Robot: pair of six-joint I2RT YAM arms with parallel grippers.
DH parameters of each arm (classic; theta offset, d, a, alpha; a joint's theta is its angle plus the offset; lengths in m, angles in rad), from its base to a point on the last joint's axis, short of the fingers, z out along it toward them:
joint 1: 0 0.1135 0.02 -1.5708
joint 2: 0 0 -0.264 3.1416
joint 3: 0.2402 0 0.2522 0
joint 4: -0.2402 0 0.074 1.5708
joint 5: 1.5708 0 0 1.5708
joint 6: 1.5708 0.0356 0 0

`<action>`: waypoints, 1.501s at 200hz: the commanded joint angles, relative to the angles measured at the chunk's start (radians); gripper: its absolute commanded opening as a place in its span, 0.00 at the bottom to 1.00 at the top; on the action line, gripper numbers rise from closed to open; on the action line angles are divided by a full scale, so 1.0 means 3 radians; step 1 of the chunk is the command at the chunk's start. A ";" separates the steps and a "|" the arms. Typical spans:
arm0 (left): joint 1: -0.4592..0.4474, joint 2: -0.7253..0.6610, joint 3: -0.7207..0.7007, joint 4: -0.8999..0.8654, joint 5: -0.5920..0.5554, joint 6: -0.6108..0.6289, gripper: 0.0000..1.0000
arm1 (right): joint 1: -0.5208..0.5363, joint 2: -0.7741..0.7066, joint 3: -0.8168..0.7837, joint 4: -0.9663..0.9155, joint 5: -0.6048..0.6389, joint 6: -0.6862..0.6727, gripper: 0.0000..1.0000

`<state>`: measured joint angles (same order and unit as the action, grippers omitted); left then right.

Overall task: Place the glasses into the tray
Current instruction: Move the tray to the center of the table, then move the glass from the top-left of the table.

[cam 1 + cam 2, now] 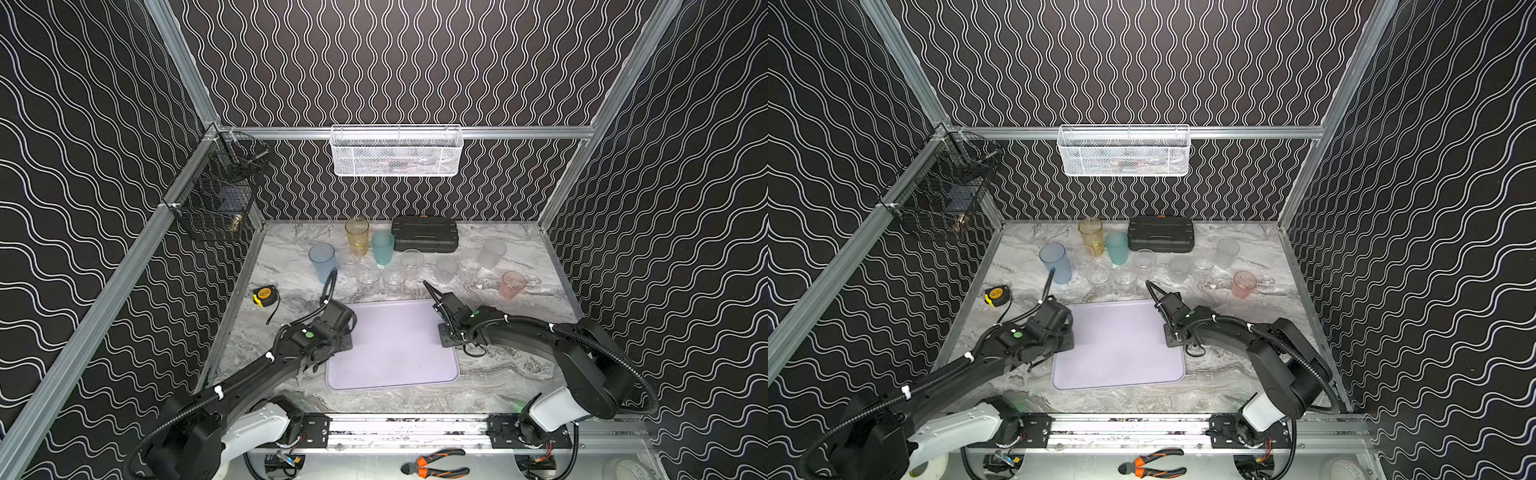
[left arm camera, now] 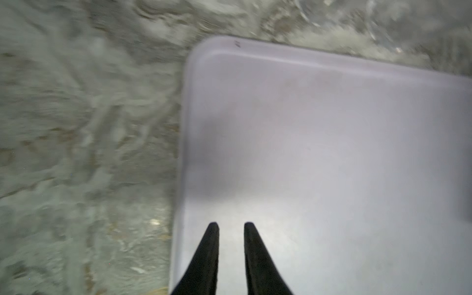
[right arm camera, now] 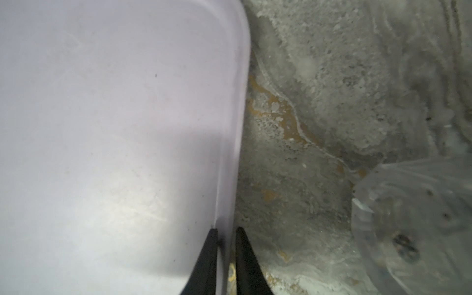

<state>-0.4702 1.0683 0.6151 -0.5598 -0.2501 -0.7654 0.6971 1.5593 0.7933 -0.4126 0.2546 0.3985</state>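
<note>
The lilac tray (image 1: pixel 395 353) lies flat at the table's middle in both top views, with nothing on it. The glasses stand in a loose row behind it: blue (image 1: pixel 323 262), amber (image 1: pixel 357 235), teal (image 1: pixel 382 248), several small clear ones (image 1: pixel 394 279), two frosted (image 1: pixel 493 252) and a pink one (image 1: pixel 512 284). My right gripper (image 3: pixel 226 229) is shut on the tray's right rim (image 3: pixel 237 127). My left gripper (image 2: pixel 231 224) hangs over the tray floor (image 2: pixel 332 127) just inside its left rim. Its fingers stand a narrow gap apart with nothing between them. That view is blurred.
A black ribbed case (image 1: pixel 424 233) sits at the back behind the glasses. A yellow tape measure (image 1: pixel 264 294) lies left of the tray. On the walls hang a white mesh basket (image 1: pixel 397 150) and a black wire basket (image 1: pixel 216 195). Orange-handled pliers (image 1: pixel 436 463) lie below the front rail.
</note>
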 commanded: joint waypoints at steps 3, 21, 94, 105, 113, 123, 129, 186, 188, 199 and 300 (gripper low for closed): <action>0.0443 -0.0009 -0.0024 -0.0093 -0.0172 -0.0133 0.23 | -0.0040 -0.0035 0.0013 -0.0089 0.0025 -0.0049 0.17; 0.0736 0.0116 -0.0043 0.0042 0.0061 -0.0026 0.22 | -0.0087 -0.0034 0.0013 -0.0082 0.0003 -0.0072 0.17; 0.0770 0.0348 -0.0012 0.0387 0.0465 0.0246 0.28 | -0.0194 0.0041 0.0083 -0.0157 -0.0105 -0.0089 0.20; 0.0771 0.0361 0.0083 0.0443 0.0557 0.0353 0.32 | -0.0210 0.0009 0.0086 -0.0156 -0.0148 -0.0112 0.24; 0.0774 0.0352 0.0140 0.0473 0.0614 0.0420 0.34 | -0.0207 -0.0030 0.0096 -0.0144 -0.0200 -0.0137 0.27; 0.0770 0.0348 0.0235 0.0480 0.0645 0.0495 0.38 | -0.0207 -0.0070 0.0149 -0.0169 -0.0265 -0.0149 0.32; 0.0770 0.0341 0.0303 0.0469 0.0644 0.0553 0.39 | -0.0207 -0.0093 0.0209 -0.0202 -0.0293 -0.0149 0.35; 0.0918 0.0448 0.1366 0.0163 0.0382 0.1271 0.48 | -0.0220 -0.0227 0.0877 -0.0340 -0.0441 -0.0148 0.50; 0.0938 0.0454 0.1400 0.0170 0.0379 0.1290 0.49 | -0.0222 -0.0225 0.0909 -0.0338 -0.0444 -0.0141 0.50; 0.1069 0.0484 0.1539 0.0222 0.0405 0.1352 0.52 | -0.0231 -0.0202 0.1043 -0.0284 -0.0490 -0.0112 0.52; 0.2084 0.1959 0.2478 0.0728 0.1519 0.1260 0.66 | -0.0327 0.0198 0.1241 0.0647 -0.1638 0.0291 0.59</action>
<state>0.1478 1.5890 1.3033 -0.3809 0.1867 -0.4191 0.5987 1.6062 1.1675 -0.2749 -0.1566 0.4370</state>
